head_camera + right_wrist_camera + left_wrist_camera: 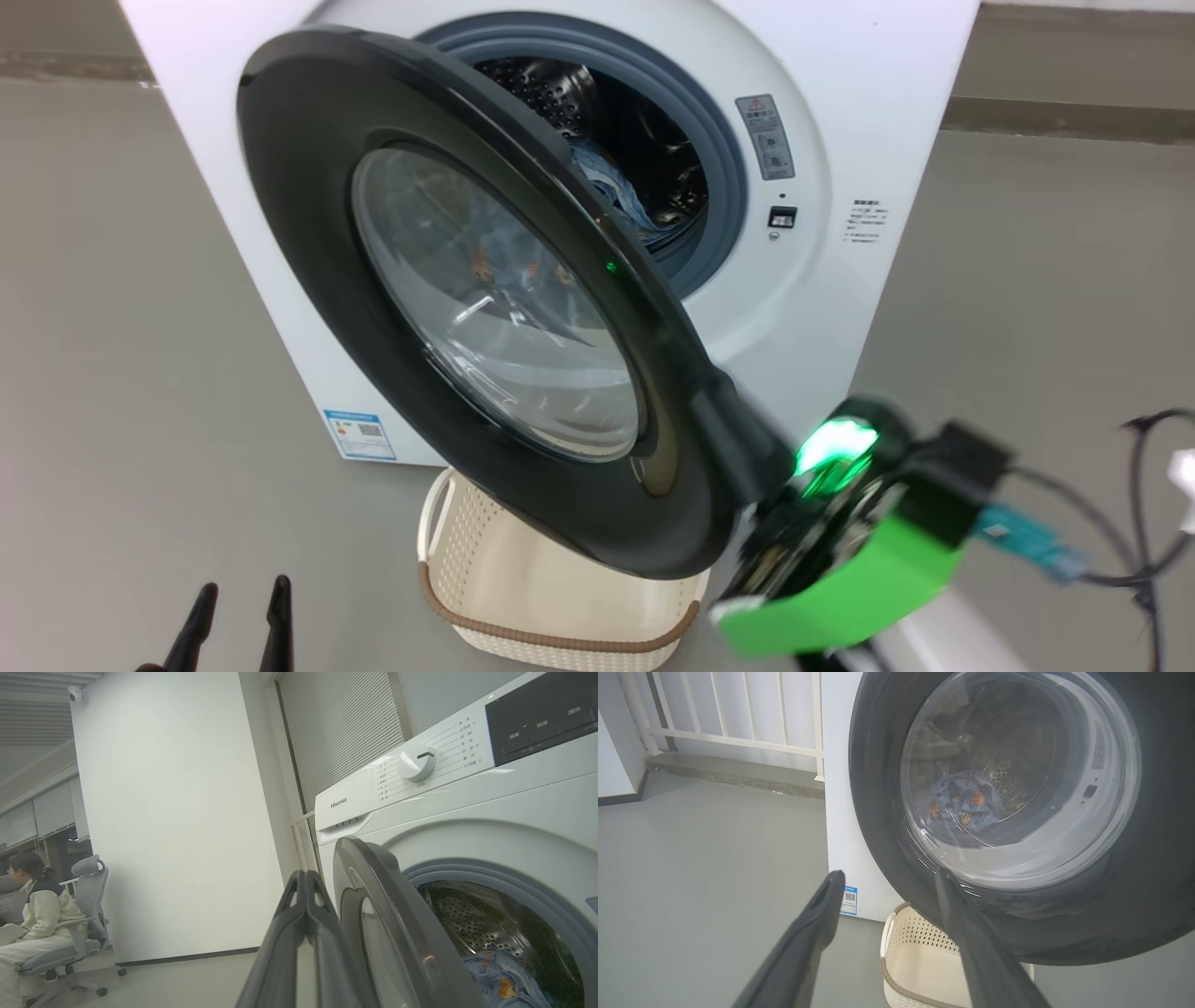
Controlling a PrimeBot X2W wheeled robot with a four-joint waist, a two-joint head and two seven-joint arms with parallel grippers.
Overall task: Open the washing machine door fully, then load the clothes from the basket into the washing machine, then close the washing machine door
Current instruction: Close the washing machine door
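Note:
The washing machine (840,308) stands with its door (308,233) part-way open, black rim and glass bowl facing me. Light-blue clothes (616,196) with orange figures lie in the steel drum, and show through the glass (966,800) and past the door's edge (504,980). The cream basket (485,569) sits on the floor under the door, nothing visible in it. My right gripper (738,429) is shut, its joined fingers (306,877) against the door's outer face by the lower right rim. My left gripper (238,611) stands open, low and left, holding nothing (889,877).
A blue label (359,434) marks the washer's lower front. Grey floor (121,373) spreads to the left and right of the machine. A white railing (738,718) runs behind it. Cables (1139,523) trail at the far right. A person (32,914) sits on a wheeled chair far off.

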